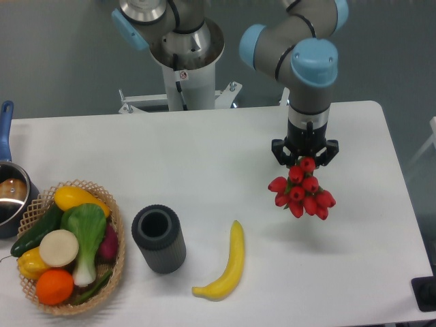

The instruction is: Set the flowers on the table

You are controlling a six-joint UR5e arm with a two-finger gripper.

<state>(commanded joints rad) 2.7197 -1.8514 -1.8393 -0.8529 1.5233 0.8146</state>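
Claw (305, 158) clamped on the flowers (302, 193), right of frame centre over the white counter (204, 157); best lowered until the blooms rest before letting go, clear of the banana (226, 265).

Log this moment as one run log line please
gripper: shut on flowers | flowers: held over right side of table, release not yet done | nearby: banana, dark cylinder
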